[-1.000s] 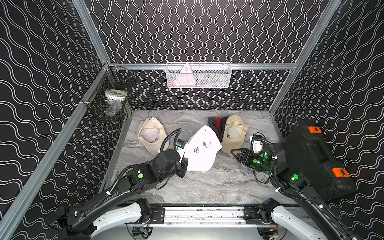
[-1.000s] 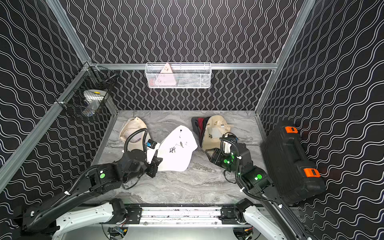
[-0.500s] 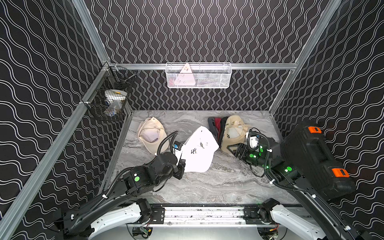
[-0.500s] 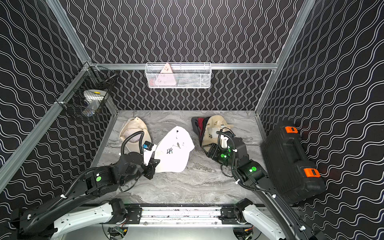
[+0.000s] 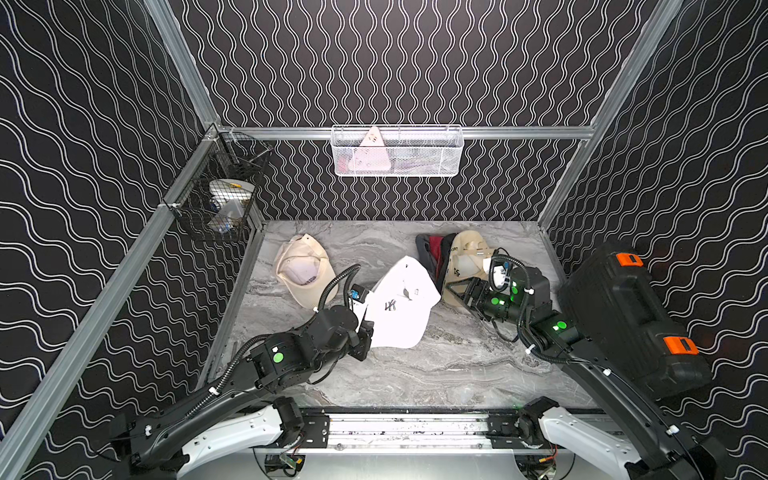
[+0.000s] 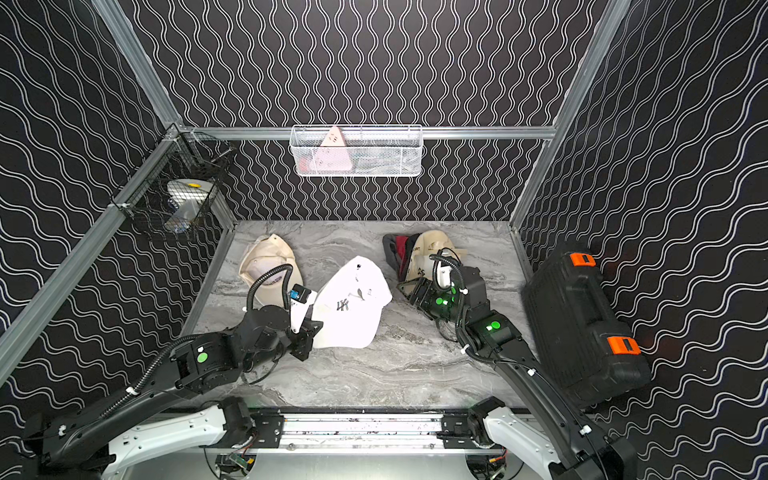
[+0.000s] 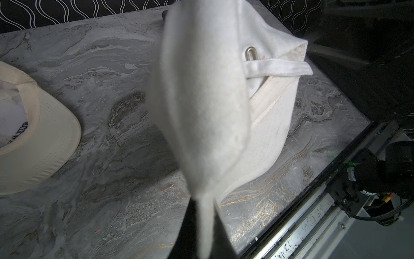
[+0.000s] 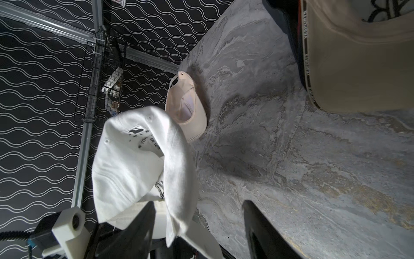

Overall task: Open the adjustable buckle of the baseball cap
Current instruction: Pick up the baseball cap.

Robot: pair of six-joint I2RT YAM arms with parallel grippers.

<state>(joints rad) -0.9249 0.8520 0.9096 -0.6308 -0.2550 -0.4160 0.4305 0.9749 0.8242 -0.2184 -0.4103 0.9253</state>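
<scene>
A: Left wrist view, and the left gripper (image 7: 202, 240) is clamped tight on the white cap (image 7: 201, 101), brim fabric squeezed flat between its fingers.

B: The cap is tipped up on edge over mid-table. At its far end from that grip there's the metal buckle (image 7: 251, 53), with the strap (image 7: 277, 68) running out from it.

A: Undone or not, I can't tell.

B: The right gripper (image 5: 457, 291) has its jaws apart with nothing between them, just beside the cap's far edge.

A: Room to move? Bare marble table (image 5: 415, 374) stretches toward the front rail (image 5: 407, 424). It's tighter elsewhere. The cream cap (image 5: 303, 270) lies near the left wall beyond the left wrist. The beige cap (image 5: 467, 257) and dark red cap (image 5: 430, 253) crowd right behind the right gripper. The black case (image 5: 623, 316) sits close beside the right arm.

B: Any writing?

A: A black interlocked NY logo (image 5: 390, 306) on the white crown, and in the right wrist view "NEW YORK" shows on its printed patch (image 8: 145, 139). The lettering (image 8: 307, 56) along the beige brim's edge is too blurred to read.
</scene>
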